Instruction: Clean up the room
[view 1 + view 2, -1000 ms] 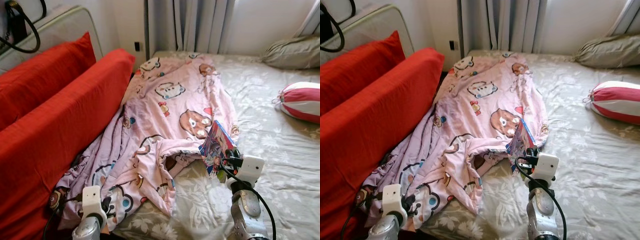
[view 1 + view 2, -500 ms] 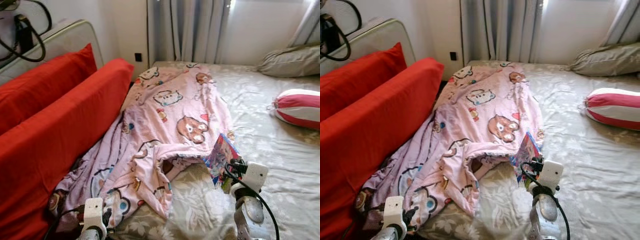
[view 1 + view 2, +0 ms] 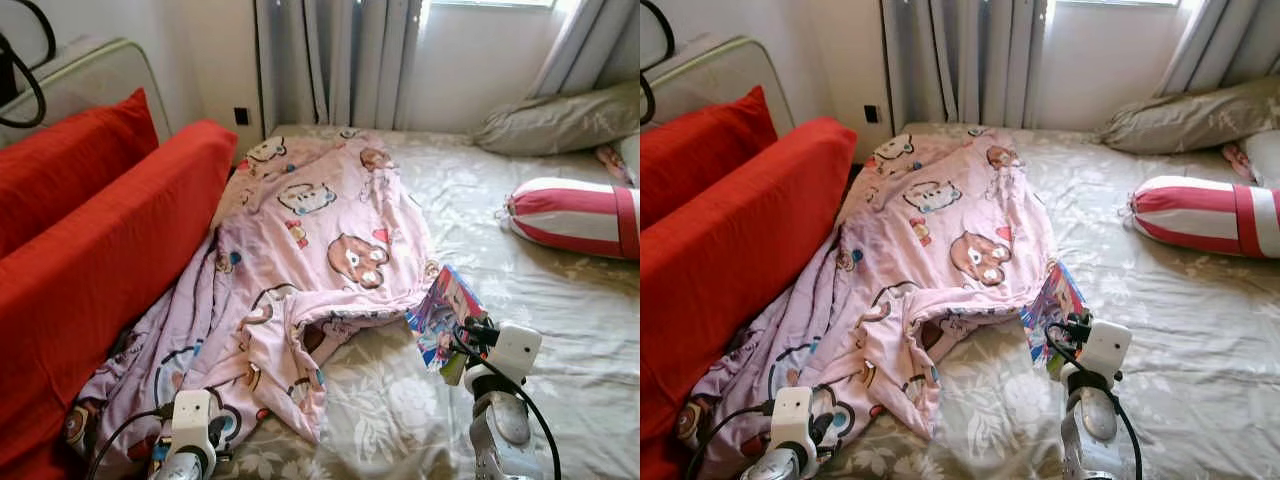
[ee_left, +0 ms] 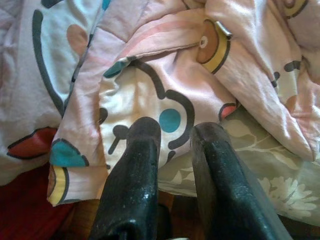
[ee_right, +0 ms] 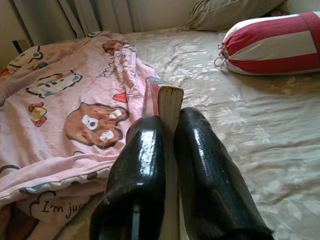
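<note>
My right gripper (image 3: 455, 335) is shut on a thin colourful book (image 3: 442, 312), held upright on its edge well above the bed's near right part; the book's page edges stand between the two black fingers (image 5: 142, 150). A pink cartoon-print blanket (image 3: 310, 240) lies crumpled along the bed's left side, its near corner hanging by the bed's edge. My left gripper (image 4: 174, 131) hovers low over that corner of the blanket (image 4: 165, 95), its fingers (image 4: 140, 145) close together with nothing between them.
Red sofa cushions (image 3: 100, 240) press against the bed's left side. A red-and-white striped bolster (image 3: 575, 215) and a grey pillow (image 3: 555, 120) lie at the far right. Grey floral sheet (image 3: 520, 270) covers the bed. Curtains (image 3: 335, 60) hang behind.
The whole view has shifted left and down, so the camera has turned right. The book stays in the right gripper. The left gripper sits slightly further right at the blanket's corner.
</note>
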You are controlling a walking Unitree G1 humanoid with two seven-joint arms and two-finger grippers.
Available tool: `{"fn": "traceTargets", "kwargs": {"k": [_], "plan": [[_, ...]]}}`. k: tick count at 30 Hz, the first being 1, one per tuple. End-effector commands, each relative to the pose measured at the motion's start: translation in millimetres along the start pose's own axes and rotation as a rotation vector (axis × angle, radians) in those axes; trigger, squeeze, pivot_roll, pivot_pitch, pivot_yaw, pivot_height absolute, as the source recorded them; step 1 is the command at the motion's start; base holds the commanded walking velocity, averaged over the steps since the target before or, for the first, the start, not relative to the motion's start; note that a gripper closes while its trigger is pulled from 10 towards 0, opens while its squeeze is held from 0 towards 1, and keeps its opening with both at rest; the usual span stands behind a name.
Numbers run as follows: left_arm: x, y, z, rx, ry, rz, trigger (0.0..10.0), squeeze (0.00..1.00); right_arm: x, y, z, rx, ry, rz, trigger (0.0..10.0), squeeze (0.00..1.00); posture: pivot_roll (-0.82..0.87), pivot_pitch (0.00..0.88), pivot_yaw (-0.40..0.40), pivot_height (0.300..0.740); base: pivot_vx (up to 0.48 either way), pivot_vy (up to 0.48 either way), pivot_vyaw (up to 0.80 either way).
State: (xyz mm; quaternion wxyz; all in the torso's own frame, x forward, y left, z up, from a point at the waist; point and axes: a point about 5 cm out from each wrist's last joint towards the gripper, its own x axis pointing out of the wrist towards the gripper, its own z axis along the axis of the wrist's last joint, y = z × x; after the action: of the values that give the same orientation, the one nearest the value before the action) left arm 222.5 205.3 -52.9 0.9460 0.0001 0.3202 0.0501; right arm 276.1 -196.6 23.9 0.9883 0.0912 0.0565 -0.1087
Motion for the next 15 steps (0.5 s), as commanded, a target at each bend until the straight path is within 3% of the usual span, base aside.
{"fn": "traceTargets", "kwargs": {"k": [1,7,15], "plan": [[-1.0,0.9,-2.7,0.008,0.007,0.007,10.0,0.0,7.3,2.3,14.8,0.01,-0.059,0.003,10.0,0.0,-0.05,0.026,-0.021,0.74,0.0,-0.281,-0.71],[-1.5,1.4,-3.9,0.011,0.009,0.009,10.0,0.0,6.0,3.5,12.9,0.007,-0.053,0.01,10.0,0.0,-0.04,0.033,-0.018,0.74,0.0,-0.281,-0.68],[-2.3,0.2,-6.2,0.013,0.014,0.008,10.0,0.0,5.6,3.4,13.3,0.0,-0.057,0.015,10.0,0.0,-0.05,0.04,-0.025,0.74,0.0,-0.293,0.0]]}}
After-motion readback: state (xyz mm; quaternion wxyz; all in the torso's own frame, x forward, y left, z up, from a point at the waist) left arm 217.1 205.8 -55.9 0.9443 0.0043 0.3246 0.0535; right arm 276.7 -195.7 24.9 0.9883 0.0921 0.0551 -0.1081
